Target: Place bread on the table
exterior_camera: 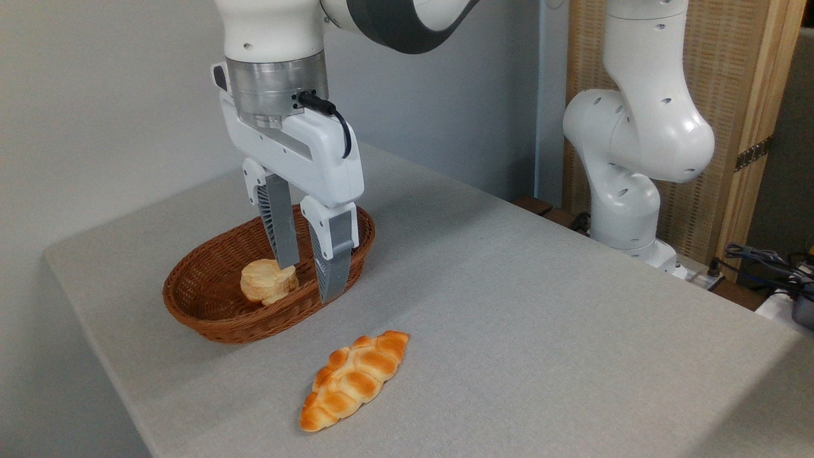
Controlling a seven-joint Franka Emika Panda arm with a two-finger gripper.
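The bread [266,283], a small round pale bun, lies tilted inside the brown wicker basket [210,318] on the left part of the table [540,305]. My gripper [309,281] points straight down and is open. The tip of its left finger [280,222] overlaps the bun's upper right edge; I cannot tell whether it touches. Its right finger [332,267] hangs to the right of the bun, in front of the basket's right wall. Most of the bun sits left of the gap, not between the jaws.
A long glossy braided loaf [355,380] lies on the table in front of the basket. The arm's white base [626,191] stands off the table's far right edge, with cables [763,261] beside it. A wall lies behind.
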